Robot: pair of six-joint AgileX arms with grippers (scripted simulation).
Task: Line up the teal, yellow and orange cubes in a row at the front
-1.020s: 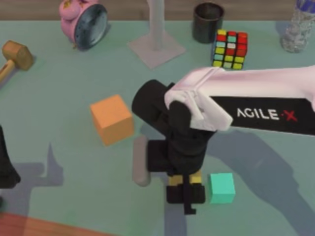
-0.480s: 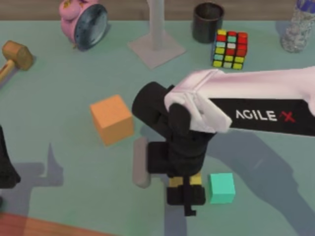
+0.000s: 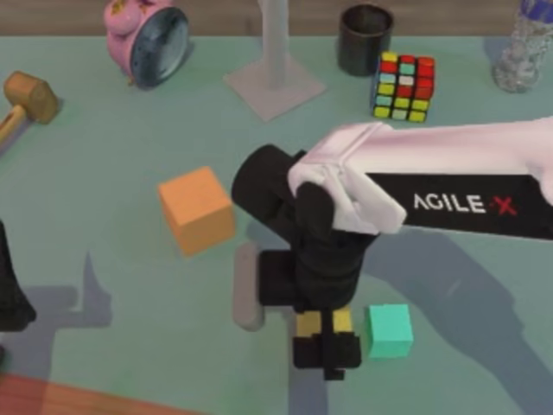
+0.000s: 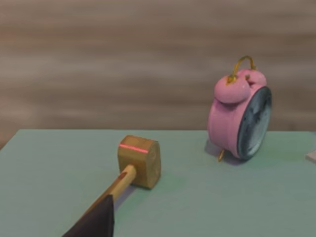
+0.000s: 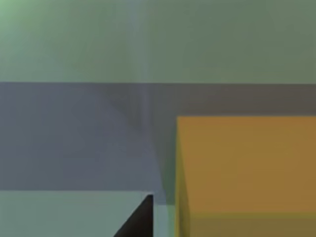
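Three cubes are seen on the green table [image 3: 104, 130]. The yellow cube [image 3: 324, 322] is largely hidden beneath the right gripper [image 3: 326, 350]; whether its fingers grip the cube cannot be told. The teal cube [image 3: 389, 331] is set just beside the yellow cube, on its right, apart from it. The orange cube [image 3: 196, 209] is placed well to the yellow cube's left and farther back. Only a dark edge of the left arm [image 3: 10, 290] is shown, cut off at the left

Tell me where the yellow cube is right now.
In the top view, the yellow cube sits near the front under the right claw, just left of the teal cube.
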